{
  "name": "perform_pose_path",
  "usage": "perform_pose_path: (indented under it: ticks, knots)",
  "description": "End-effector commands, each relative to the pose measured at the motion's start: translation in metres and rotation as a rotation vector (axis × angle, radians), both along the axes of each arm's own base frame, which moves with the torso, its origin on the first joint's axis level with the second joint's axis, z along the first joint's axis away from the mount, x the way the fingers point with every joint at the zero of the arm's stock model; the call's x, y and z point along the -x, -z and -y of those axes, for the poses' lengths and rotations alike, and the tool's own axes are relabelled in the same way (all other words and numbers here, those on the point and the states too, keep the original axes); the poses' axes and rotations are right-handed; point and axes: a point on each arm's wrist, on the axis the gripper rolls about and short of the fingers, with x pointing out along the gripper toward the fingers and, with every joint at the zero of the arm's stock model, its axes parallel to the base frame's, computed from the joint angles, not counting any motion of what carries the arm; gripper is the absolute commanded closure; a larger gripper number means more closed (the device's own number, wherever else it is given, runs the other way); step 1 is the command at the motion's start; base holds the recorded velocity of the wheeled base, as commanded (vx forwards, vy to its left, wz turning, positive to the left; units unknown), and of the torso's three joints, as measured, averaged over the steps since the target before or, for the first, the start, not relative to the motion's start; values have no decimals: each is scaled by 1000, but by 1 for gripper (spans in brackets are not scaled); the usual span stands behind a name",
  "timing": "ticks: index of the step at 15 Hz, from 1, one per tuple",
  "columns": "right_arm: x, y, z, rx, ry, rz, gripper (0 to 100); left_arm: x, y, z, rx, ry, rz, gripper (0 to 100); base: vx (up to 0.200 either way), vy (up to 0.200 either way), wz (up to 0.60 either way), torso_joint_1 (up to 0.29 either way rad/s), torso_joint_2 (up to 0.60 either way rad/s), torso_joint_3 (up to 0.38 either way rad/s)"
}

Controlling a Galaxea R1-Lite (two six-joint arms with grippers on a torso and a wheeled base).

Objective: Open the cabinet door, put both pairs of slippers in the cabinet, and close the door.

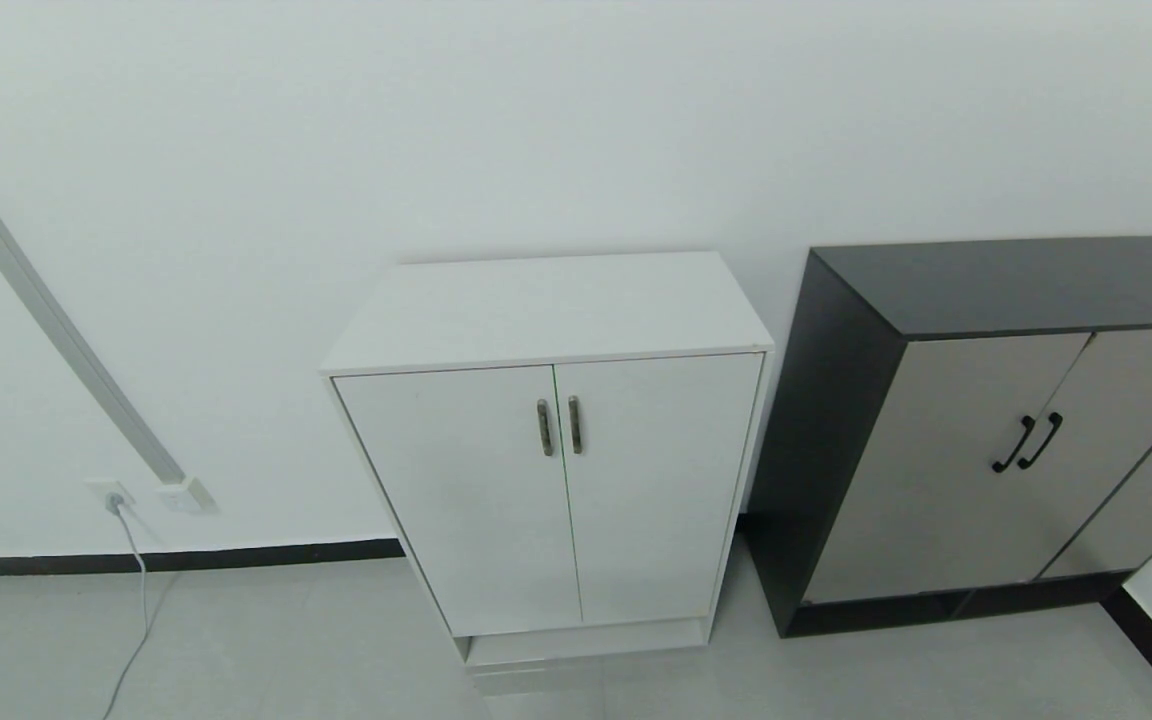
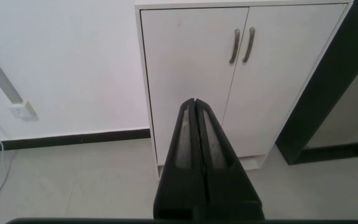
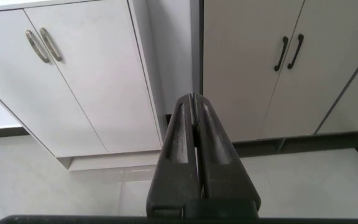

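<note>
White wall and grey tiled floor are noted. The white cabinet is set against the wall, with its left door and right door both shut. Two vertical bar handles are mounted side by side at the centre seam. A black cabinet is placed just beside it, on the robot's right. A wall socket with a grey cable is seen to the left. The left claw is pressed together, facing the white cabinet and apart from it. The right claw is likewise pressed together, directed at the gap between the two cabinets.
</note>
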Motion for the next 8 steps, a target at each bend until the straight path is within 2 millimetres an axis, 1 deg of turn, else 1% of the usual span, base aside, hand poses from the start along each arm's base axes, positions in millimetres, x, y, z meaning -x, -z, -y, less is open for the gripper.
perform_pose_path:
  ticks: [1, 8]
  knots:
    - [0, 0, 0, 1, 0, -2, 100, 0, 0, 0, 1, 0, -1, 100, 0, 0, 0, 0, 0, 0]
    - [0, 0, 0, 1, 0, -2, 100, 0, 0, 0, 1, 0, -1, 100, 0, 0, 0, 0, 0, 0]
